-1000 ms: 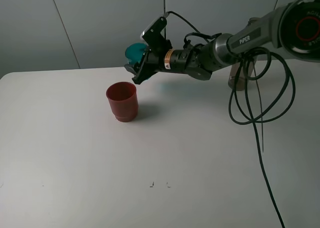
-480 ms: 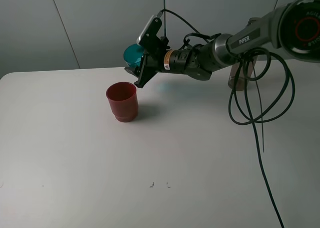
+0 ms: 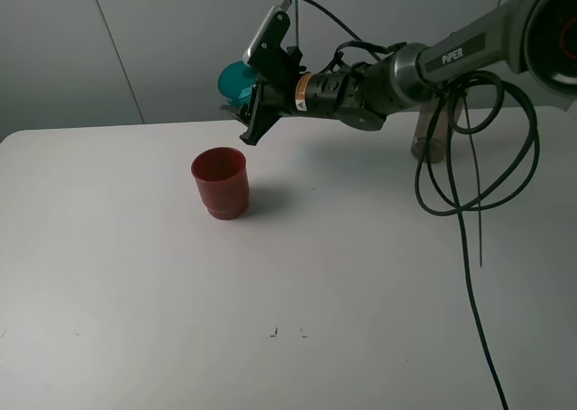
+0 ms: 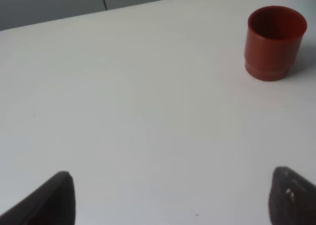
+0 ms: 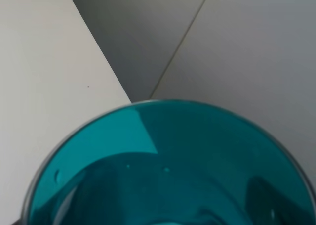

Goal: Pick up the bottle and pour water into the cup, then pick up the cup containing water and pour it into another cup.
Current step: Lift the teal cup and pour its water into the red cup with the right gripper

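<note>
Gripping teal cup (image 3: 236,81), right tool (image 3: 250,104) has risen slightly and rolled further, above and beyond red cup (image 3: 220,182); pour judged pending. Left tool (image 4: 170,198) open, idle over counter (image 4: 123,86).

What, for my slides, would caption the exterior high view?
Right hand holds the teal cup raised and tipped near the red cup.

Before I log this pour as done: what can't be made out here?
Bottle: high view, mostly behind the right arm and cables.
Teal cup: right gripper covers its side; right wrist view crops it, water level unclear.
Red cup: left wrist view, contents too dark to tell.
</note>
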Robot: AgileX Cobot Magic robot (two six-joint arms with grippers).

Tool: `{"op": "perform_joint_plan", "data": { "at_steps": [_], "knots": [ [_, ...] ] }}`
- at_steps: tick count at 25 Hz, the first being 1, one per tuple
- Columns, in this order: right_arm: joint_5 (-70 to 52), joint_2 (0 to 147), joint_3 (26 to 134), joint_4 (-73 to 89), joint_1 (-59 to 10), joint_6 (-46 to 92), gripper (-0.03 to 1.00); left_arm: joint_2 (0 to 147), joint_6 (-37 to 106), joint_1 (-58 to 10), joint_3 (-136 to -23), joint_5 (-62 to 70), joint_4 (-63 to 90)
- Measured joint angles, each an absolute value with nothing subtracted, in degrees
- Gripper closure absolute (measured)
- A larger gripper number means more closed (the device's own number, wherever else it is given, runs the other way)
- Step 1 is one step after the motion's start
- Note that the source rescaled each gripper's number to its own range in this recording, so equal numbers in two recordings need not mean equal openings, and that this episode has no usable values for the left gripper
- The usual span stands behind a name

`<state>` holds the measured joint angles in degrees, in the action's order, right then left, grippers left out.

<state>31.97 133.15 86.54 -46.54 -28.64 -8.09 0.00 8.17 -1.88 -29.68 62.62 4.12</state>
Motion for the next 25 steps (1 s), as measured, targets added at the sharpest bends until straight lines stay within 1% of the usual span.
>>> {"op": "perform_joint_plan", "data": {
  "at_steps": [12, 19, 25],
  "knots": [
    [31.97, 132.58, 86.54, -54.89, -28.64, -7.99, 0.90, 0.00, 8.17, -1.88, -29.68, 62.62, 4.12],
    [31.97, 132.50, 86.54, -55.80, -28.64, -7.39, 0.90, 0.00, 8.17, -1.88, -29.68, 62.62, 4.12],
    [32.09, 132.37, 86.54, -56.56, -28.73, -4.26, 0.90, 0.00, 8.17, -1.88, -29.68, 62.62, 4.12]
  ]
}}
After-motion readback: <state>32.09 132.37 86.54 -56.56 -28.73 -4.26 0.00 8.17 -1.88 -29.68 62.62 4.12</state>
